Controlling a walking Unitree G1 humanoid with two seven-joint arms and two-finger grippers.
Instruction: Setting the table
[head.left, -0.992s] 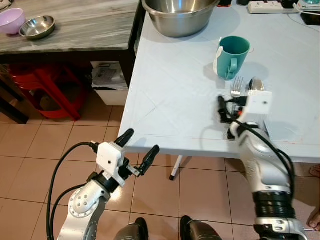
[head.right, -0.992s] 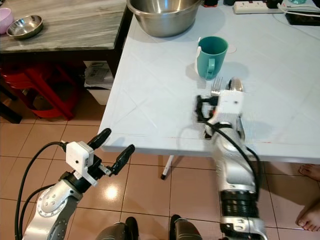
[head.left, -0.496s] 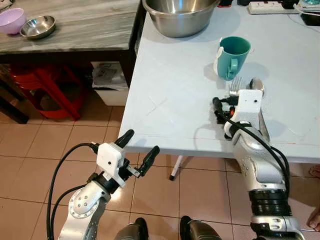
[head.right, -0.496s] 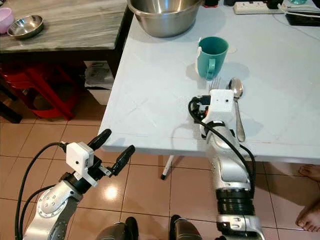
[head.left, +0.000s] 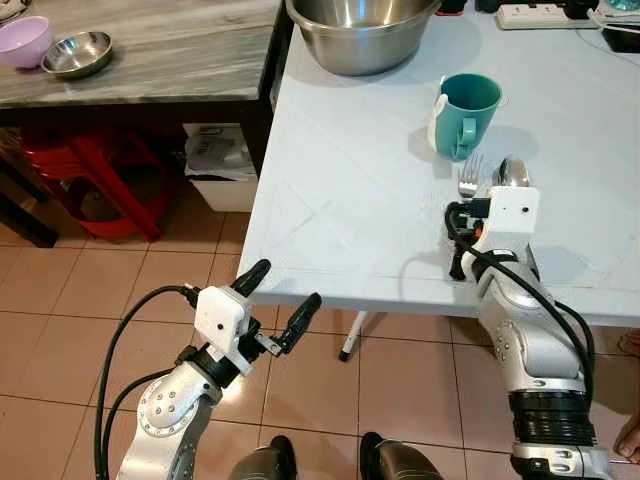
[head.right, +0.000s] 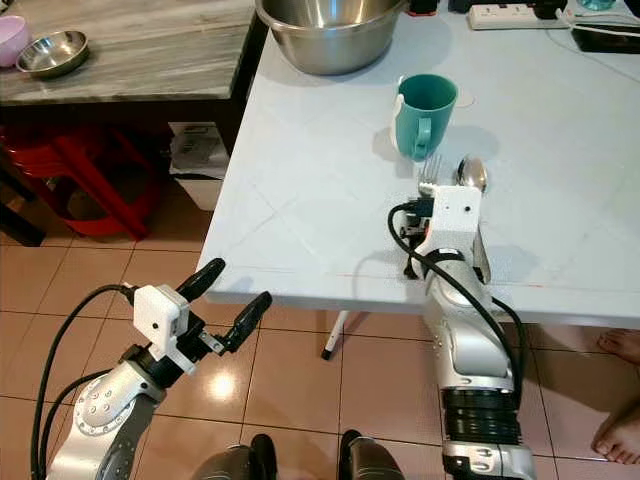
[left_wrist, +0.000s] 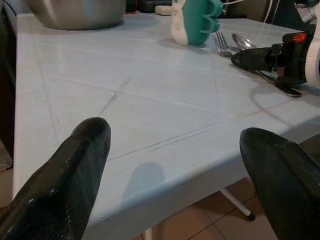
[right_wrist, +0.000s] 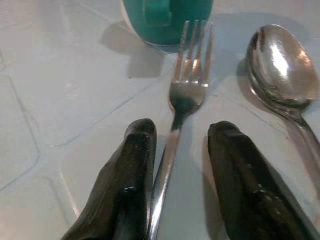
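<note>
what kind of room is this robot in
Most likely a home kitchen or dining area. A pale table holds a teal mug, a fork, a spoon and a big steel mixing bowl, and a marble-topped counter beside it carries small bowls over a tiled floor.

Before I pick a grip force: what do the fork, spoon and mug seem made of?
Fork and spoon: polished metal, likely steel, showing mirror-like glints. Mug: teal, smooth and glossy, probably glazed ceramic, though plastic can't be excluded.
</note>
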